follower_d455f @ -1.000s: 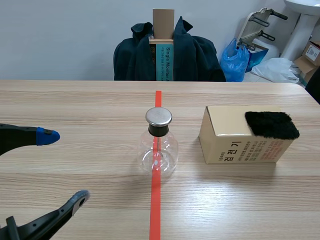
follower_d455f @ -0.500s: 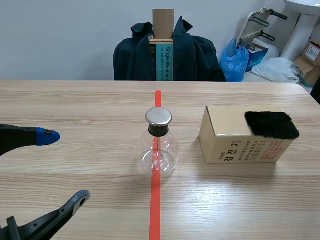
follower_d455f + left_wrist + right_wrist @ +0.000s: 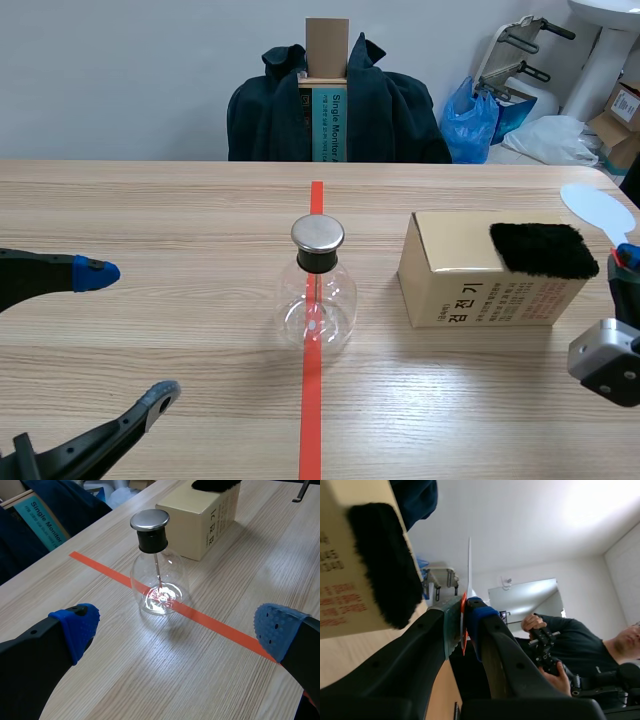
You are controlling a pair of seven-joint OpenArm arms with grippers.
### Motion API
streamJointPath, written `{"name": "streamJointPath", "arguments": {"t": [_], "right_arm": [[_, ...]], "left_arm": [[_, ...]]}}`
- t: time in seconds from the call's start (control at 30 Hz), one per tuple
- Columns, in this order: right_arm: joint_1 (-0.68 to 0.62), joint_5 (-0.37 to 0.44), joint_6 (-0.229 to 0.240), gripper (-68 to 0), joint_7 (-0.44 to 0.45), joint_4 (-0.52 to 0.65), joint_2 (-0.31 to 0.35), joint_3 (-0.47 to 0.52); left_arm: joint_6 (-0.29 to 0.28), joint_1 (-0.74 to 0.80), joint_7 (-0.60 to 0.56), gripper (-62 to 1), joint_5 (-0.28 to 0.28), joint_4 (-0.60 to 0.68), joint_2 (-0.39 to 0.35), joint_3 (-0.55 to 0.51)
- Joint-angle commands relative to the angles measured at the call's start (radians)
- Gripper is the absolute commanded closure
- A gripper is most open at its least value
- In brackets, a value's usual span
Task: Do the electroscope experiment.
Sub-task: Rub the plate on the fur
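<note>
Evidently the thin white paddle (image 3: 597, 210) pinched in the right end effector (image 3: 465, 612) looks light, bendy; the glass electroscope (image 3: 318, 300) seems fragile; left end effector (image 3: 176, 627) gapes wide

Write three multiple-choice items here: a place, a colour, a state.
1. Where does the glass flask stand? A on a tray; B on the red tape line; C on a book.
2. What colour is the fuzzy pad on the cardboard box? A black; B white; C blue.
3. The right gripper is: A open; B shut on nothing; C shut on a thin white paddle.
B: tape runs under it. A: dark against the tan box. C: paddle rises between its pads.
</note>
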Motion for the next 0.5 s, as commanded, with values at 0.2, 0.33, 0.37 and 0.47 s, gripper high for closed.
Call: {"name": "streamJointPath", "arguments": {"t": [0.2, 0.33, 0.37, 0.47], "right_arm": [[0.011, -0.007, 0.054, -0.8, -0.047, -0.052, 0.027, -0.029], [0.012, -0.011, 0.116, -0.8, -0.054, -0.059, 0.036, -0.036], [0.012, -0.012, 0.127, -0.8, -0.051, -0.059, 0.039, -0.036], [0.012, -0.031, 0.157, -0.8, -0.032, -0.059, 0.047, -0.036]], "left_arm": [[0.002, -0.002, -0.013, -62.3, -0.014, 0.017, 0.005, -0.004], [0.002, -0.002, -0.013, -62.3, -0.014, 0.017, 0.005, -0.004], [0.002, -0.002, -0.013, -62.3, -0.014, 0.017, 0.005, -0.004], [0.002, -0.002, -0.013, -62.3, -0.014, 0.017, 0.005, -0.004]]}}
